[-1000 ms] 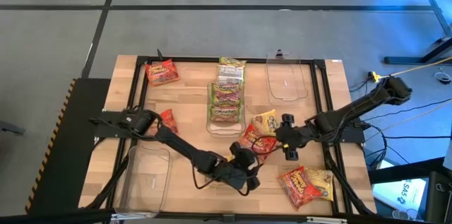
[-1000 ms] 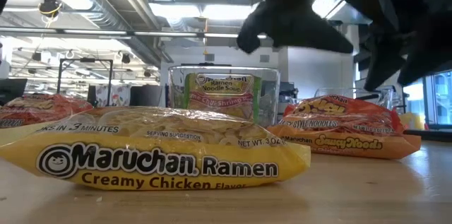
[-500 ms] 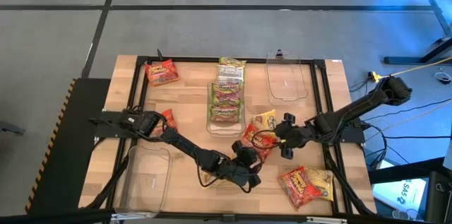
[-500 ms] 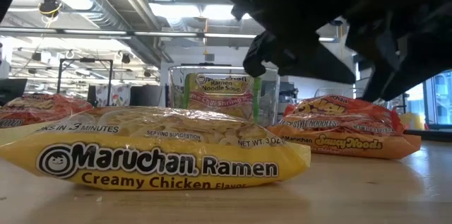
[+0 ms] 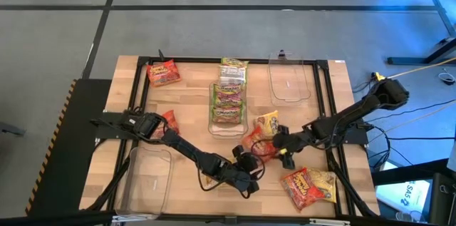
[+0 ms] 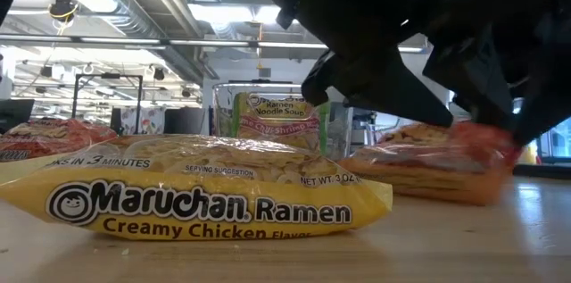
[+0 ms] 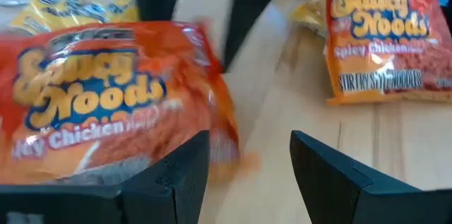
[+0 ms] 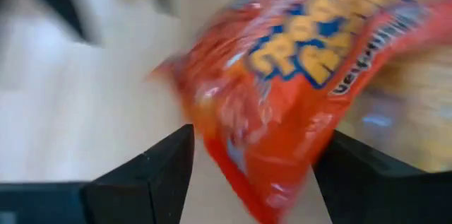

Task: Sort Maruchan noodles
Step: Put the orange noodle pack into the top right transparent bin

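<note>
The red crinkly plastic Sauce Noods packet (image 5: 261, 145) lies at the table's middle, just off the near end of the clear plastic middle bin (image 5: 228, 127). That bin holds green ramen packets (image 5: 227, 100) laid in a row. The right gripper (image 5: 279, 146) is at the red packet on the side away from the bin, its dark fingers spread wide with the packet's edge between them; in the right wrist view the red packet (image 8: 282, 75) fills the gap between the two fingers, but whether they pinch it cannot be told. The left gripper (image 5: 251, 167) sits just nearer the table's front edge than the red packet, its fingers apart and holding nothing; its wrist view shows the same packet (image 7: 106, 104) right in front of them.

A yellow ramen packet (image 5: 268, 122) touches the red one, beside the middle bin. A red and a yellow packet together (image 5: 308, 186) lie well apart from the bin toward the front right corner. Another red packet (image 5: 163, 73) rests near the far left corner, and one (image 5: 169, 120) lies left of the bin. Two more clear bins stand on the wooden table (image 5: 189, 101): one (image 5: 288, 80) right of the middle bin, one (image 5: 146, 176) at front left.
</note>
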Available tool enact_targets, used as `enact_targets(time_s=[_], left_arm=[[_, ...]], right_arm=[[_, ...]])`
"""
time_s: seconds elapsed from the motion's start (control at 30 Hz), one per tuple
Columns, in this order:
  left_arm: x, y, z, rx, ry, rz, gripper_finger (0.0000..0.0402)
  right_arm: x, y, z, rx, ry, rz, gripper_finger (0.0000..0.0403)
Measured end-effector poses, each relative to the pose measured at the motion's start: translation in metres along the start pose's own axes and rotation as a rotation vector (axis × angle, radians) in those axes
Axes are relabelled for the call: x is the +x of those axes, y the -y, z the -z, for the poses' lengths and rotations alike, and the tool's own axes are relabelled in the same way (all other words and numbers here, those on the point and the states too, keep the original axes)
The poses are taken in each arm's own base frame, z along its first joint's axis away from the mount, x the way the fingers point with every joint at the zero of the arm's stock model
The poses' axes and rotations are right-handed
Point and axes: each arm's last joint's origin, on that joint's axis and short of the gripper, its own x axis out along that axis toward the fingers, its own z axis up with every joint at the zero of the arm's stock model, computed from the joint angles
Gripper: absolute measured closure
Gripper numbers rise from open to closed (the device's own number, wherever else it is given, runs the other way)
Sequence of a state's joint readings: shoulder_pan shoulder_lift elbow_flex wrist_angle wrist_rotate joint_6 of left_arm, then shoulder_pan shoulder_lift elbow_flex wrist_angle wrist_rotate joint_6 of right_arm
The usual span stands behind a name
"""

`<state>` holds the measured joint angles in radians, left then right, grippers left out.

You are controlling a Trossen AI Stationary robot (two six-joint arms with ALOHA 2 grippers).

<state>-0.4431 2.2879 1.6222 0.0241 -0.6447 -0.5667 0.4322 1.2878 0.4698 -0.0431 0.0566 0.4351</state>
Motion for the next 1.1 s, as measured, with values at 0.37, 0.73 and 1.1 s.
enact_targets(time_s=[0.37, 0.73, 1.1], left_arm=[[-0.001, -0.002, 0.006, 0.008, -0.053, -0.014, 0.0211], [-0.028, -0.002, -0.018, 0.000, -0.175, 0.100, 0.0211], [-0.027, -0.010, 0.001, 0.130, -0.266, 0.040, 0.0211]], right_arm=[[-0.003, -0.016, -0.013, -0.031, 0.022, -0.156, 0.0159], [-0.009, -0.013, -0.010, 0.139, -0.068, -0.009, 0.0159], [-0.026, -0.014, 0.012, 0.396, 0.133, 0.039, 0.0159]])
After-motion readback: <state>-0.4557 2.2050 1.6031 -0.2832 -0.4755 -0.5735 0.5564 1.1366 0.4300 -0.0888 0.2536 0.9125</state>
